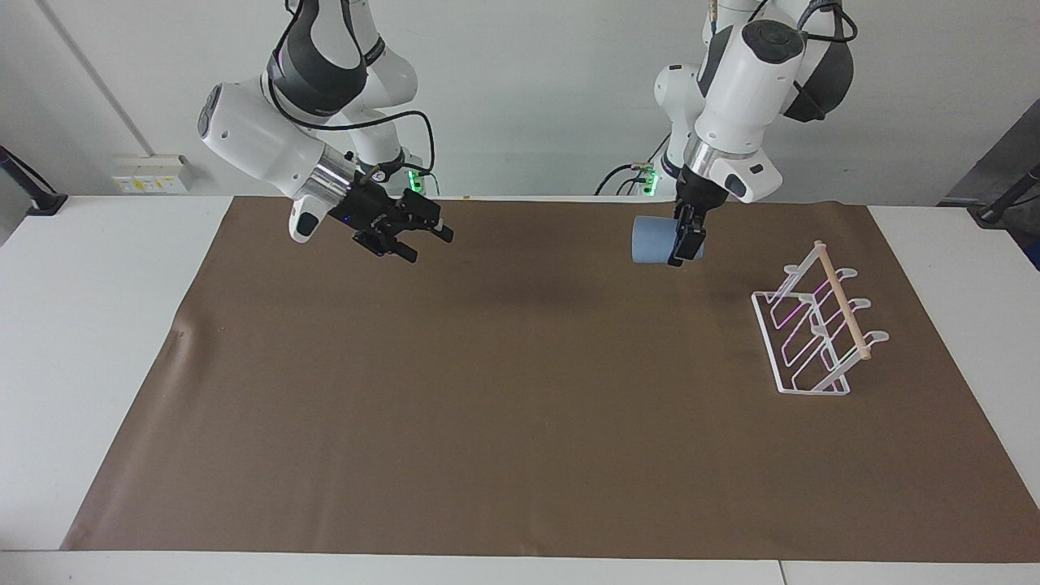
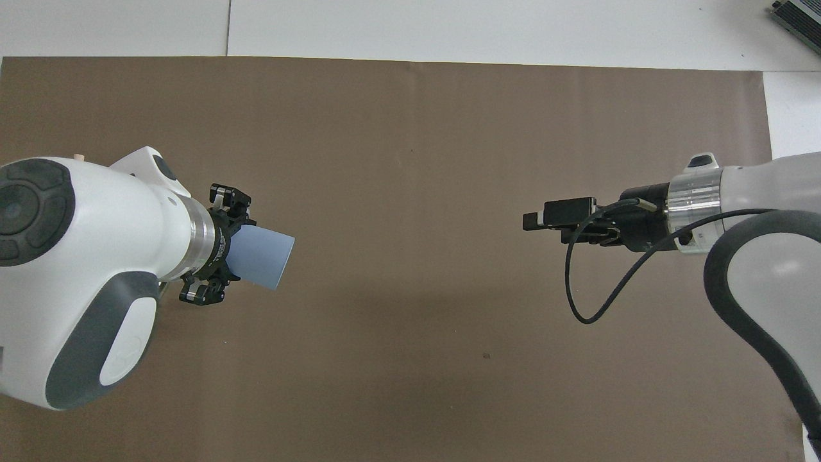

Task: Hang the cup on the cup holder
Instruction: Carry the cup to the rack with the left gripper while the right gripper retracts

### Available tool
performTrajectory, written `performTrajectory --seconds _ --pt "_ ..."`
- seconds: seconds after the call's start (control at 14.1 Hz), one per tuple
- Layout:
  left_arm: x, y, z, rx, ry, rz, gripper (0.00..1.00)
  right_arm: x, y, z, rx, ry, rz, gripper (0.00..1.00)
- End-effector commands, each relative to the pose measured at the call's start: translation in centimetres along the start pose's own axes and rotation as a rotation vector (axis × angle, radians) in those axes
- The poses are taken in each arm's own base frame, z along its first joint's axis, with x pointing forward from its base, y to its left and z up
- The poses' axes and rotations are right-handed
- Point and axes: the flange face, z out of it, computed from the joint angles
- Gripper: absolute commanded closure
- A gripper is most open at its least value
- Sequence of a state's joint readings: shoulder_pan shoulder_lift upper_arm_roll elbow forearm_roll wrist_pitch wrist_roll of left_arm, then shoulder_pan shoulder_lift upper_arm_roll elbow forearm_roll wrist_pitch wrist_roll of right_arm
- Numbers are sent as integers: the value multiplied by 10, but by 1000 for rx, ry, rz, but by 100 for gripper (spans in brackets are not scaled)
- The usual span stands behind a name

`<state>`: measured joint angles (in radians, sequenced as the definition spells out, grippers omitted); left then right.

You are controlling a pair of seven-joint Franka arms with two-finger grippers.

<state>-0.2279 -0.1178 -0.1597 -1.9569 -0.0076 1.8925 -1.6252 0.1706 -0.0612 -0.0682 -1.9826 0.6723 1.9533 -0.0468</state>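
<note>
The cup (image 1: 654, 240) is up in the air, clamped at its narrow base end in the left tool (image 1: 681, 241), lying sideways with its open rim pointing toward the right arm's end of the worktop (image 1: 97, 341); it hangs over the brown mat (image 1: 504, 390), short of the cup holder (image 1: 815, 325), which stands on the mat toward the left arm's end. The right tool (image 1: 418, 240) is drawing back over the mat with its fingers apart and nothing in them. The cup looks light, stiff and smooth, a thin plastic tumbler that could slip along its taper, so a hold low on the base, leaving the rim free to go over a prong, seems the sound one. The facing view shows the holder, its slanted wire loops and wooden rod, and how high the cup rides. The overhead view lacks the holder almost wholly, though a small pale tip at the left arm's edge may be its rod; it shows the cup's rim (image 2: 282, 262) angled outward from the tool.
</note>
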Motion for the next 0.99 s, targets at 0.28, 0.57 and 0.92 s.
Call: performTrajectory --seconds 0.28,0.57,0.92 --pt "59 -14 48 109 315 205 100 14 30 -14 -484 57 -155 0" --pt "69 -4 49 93 500 303 100 16 24 -66 -588 -4 -112 0" --pt "92 11 44 52 583 417 100 19 8 -137 -606 -16 -45 0"
